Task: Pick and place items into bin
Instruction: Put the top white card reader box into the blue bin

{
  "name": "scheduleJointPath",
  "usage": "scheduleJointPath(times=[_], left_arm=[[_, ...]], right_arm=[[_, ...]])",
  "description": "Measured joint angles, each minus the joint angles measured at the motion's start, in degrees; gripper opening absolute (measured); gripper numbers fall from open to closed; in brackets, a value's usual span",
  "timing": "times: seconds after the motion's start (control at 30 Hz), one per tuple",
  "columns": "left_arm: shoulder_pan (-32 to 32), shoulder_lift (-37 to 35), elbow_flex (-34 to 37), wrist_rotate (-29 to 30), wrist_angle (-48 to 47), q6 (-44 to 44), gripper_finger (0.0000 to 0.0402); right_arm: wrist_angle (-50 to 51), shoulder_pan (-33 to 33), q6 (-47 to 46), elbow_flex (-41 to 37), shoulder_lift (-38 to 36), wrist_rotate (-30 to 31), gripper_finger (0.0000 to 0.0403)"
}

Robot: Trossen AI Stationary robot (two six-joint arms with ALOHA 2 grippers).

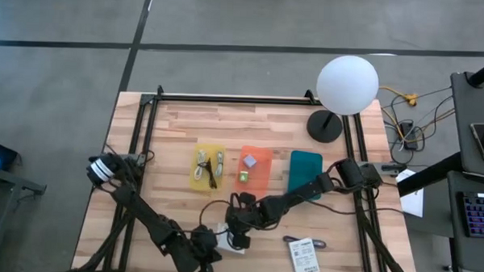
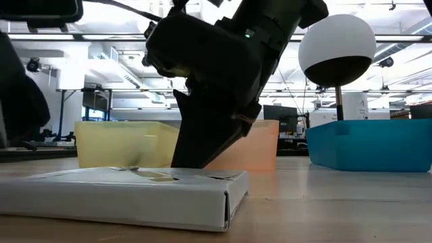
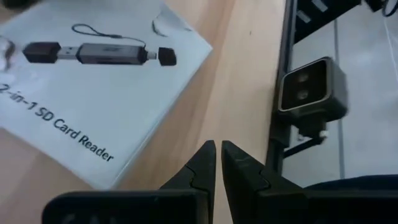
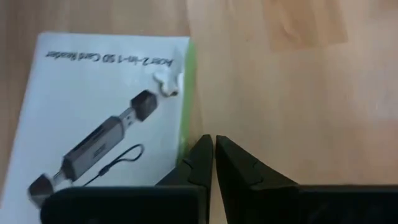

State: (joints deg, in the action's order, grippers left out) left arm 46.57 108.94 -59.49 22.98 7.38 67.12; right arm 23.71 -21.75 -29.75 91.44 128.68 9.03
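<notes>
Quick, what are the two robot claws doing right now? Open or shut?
Left gripper: shut, empty, beside the flat white SD card reader box.
Right gripper: shut, holding nothing, at that box's edge.

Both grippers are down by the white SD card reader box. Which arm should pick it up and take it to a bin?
Probably the right. The right gripper is shut at the edge of the white SD card reader box. The left gripper, also shut, sits just off the box's corner.
</notes>
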Motion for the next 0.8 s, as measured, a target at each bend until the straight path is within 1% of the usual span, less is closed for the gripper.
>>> scheduleJointPath(times=[0.17, 0.27, 0.5, 0.63, 0.8], left_arm=[[0.0, 1.1, -0.2, 0.2, -0.6, 0.0, 0.0011], [-0.3, 2.3, 0.2, 1.6, -3.4, 0.1, 0.0011], [-1.2, 4.5, -0.7, 3.2, -2.9, 0.1, 0.0011], [-1.9, 4.7, -0.8, 3.8, -3.2, 0.1, 0.0011], [-2.4, 4.2, -0.7, 6.3, -4.8, -1.6, 0.0011]], right_arm=[[0.1, 0.1, 0.1, 0.0, 0.0, 0.0, 0.0013], [0.1, -0.1, 0.1, -0.1, 0.0, -0.1, 0.0013], [1.2, -1.2, 0.2, 0.0, 0.0, -0.3, 0.0013], [1.5, -1.6, 0.1, 0.0, 0.0, -0.3, 0.0013], [2.0, -1.7, 0.1, -0.1, 0.0, -0.1, 0.0013]])
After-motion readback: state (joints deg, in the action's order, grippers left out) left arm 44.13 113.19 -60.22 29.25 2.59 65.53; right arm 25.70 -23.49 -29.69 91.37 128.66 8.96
